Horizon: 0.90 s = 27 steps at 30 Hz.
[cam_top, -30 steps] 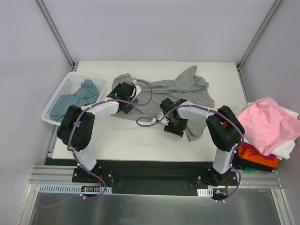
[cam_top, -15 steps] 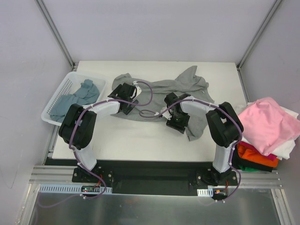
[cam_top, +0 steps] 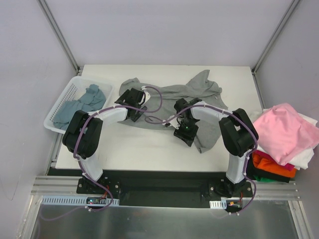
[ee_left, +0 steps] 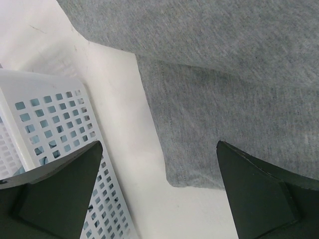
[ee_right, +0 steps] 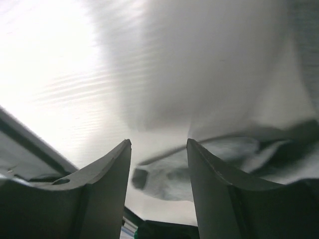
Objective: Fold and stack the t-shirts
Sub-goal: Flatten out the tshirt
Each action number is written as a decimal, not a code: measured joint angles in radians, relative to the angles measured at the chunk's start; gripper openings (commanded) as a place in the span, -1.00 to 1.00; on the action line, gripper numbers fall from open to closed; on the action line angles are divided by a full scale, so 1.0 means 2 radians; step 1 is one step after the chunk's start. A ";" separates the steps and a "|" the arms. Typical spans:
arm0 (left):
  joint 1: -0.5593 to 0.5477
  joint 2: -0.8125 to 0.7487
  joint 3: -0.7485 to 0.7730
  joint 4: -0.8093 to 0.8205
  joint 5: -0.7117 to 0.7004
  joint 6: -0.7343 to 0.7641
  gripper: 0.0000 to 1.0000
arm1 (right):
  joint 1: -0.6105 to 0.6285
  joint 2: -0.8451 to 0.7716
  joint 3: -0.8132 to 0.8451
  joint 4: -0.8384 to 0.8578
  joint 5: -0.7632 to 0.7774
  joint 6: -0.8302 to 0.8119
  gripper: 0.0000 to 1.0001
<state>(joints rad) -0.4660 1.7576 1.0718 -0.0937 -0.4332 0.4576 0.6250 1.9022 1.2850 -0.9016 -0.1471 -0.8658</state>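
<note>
A light grey t-shirt lies crumpled across the back of the table. My left gripper hovers over its left end, open wide. In the left wrist view a corner of the grey t-shirt lies flat on the table between the left gripper fingers, untouched. My right gripper sits at the shirt's near edge, left of a hanging grey strip. In the blurred right wrist view the right gripper is open with nothing between its fingers, and grey cloth shows beyond them.
A white slatted basket at the left edge of the table holds a blue-teal t-shirt; its wall is close to my left finger. A pile of pink, white, orange and red tees lies off the table's right side.
The right wrist has swung and turned a little at the shirt's near edge, its cable shifting with it. The left gripper held still.
</note>
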 measured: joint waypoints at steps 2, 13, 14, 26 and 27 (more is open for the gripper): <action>0.000 0.000 0.000 0.000 -0.003 0.000 0.98 | 0.014 -0.010 -0.007 -0.007 -0.015 0.000 0.03; 0.000 0.007 0.017 0.000 -0.011 0.003 0.99 | 0.043 -0.098 -0.045 -0.060 -0.042 -0.002 0.03; 0.000 0.007 0.018 0.001 -0.011 0.003 0.99 | 0.043 -0.099 -0.046 -0.062 -0.041 -0.002 0.03; 0.000 0.010 0.019 0.001 -0.011 0.003 0.99 | 0.025 -0.045 -0.033 -0.026 -0.010 -0.005 0.18; 0.000 0.011 0.019 0.001 -0.011 0.003 0.99 | 0.022 -0.040 -0.030 -0.020 -0.007 -0.005 0.18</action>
<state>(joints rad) -0.4660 1.7794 1.1091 -0.0910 -0.4553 0.4641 0.6682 1.8229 1.2247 -0.9417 -0.1619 -0.8761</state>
